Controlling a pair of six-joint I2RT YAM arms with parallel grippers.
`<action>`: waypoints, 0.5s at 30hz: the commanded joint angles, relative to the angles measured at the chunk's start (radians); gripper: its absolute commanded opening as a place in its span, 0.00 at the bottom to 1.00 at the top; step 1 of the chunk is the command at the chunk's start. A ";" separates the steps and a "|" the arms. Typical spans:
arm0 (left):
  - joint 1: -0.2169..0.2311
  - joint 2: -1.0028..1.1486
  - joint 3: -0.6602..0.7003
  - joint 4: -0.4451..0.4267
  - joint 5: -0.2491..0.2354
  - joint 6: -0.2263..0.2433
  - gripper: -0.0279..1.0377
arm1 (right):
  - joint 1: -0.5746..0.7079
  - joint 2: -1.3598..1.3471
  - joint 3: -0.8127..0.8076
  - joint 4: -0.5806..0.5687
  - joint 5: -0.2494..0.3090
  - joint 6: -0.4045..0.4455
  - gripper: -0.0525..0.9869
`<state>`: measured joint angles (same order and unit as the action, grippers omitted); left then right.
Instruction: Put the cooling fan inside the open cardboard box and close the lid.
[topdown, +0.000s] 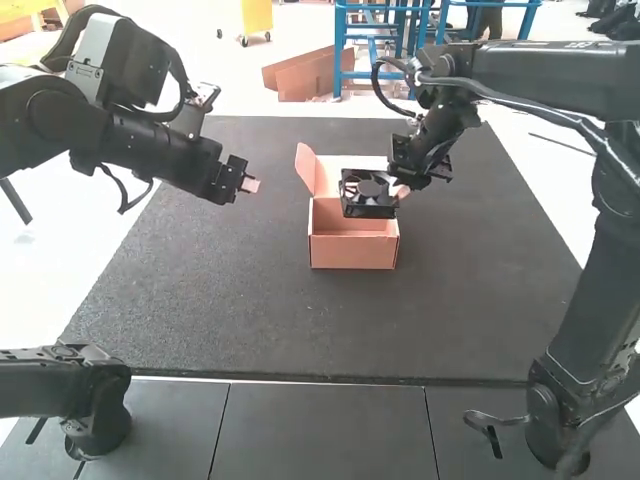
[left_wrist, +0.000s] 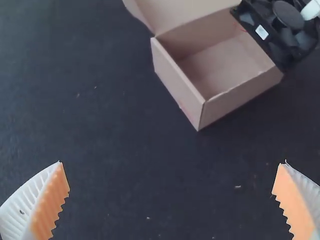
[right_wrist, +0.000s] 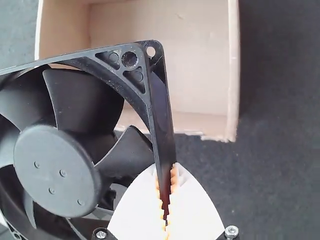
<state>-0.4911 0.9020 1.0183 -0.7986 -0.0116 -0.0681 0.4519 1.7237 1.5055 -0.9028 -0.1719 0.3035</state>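
A: While the right pincer (right_wrist: 166, 197) clamps 1 edge of the cooling fan (topdown: 368, 193), the fan hangs tilted just above the far right side of the open cardboard box (topdown: 354, 248), not yet inside.

B: And look at that grip! Orange pads (right_wrist: 173, 176) bite the thin side wall of the frame. That's the place to take it, I'd say: the rigid frame, never the blades.

A: Agreed. It reads as light and stiff with smooth sides, so it could pivot in a 1-edge pinch. The blades and hub look like the delicate part.

B: And the box? Thin card, light, likely to skid on the dark mat (topdown: 180, 300) covering the worktop if the fan knocks a wall.

A: Anything in the way?

B: The lid (topdown: 308, 168) stands open along the box's far side, off the fan's path down. The part to watch is the fit. The fan looks about two thirds as wide as the opening, but I'd want it going in flat.

A: And the left pincer (topdown: 245, 184)?

B: Released, its 2 fingers spread wide. It hovers left of the box, well apart from it, and looks handy for the lid.
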 joint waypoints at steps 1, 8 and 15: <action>-0.009 -0.017 -0.006 -0.004 -0.007 0.002 0.93 | 0.022 0.031 0.053 0.010 0.011 0.029 0.04; -0.009 -0.031 -0.006 -0.016 -0.007 0.007 0.93 | 0.031 0.139 0.131 0.010 0.041 0.023 0.04; -0.009 -0.035 -0.004 -0.019 -0.007 0.008 0.93 | 0.028 0.224 0.203 0.012 0.057 0.019 0.04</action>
<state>-0.4911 0.8837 1.0164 -0.8196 -0.0120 -0.0673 0.4759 1.9442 1.6562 -0.8986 -0.1272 0.3180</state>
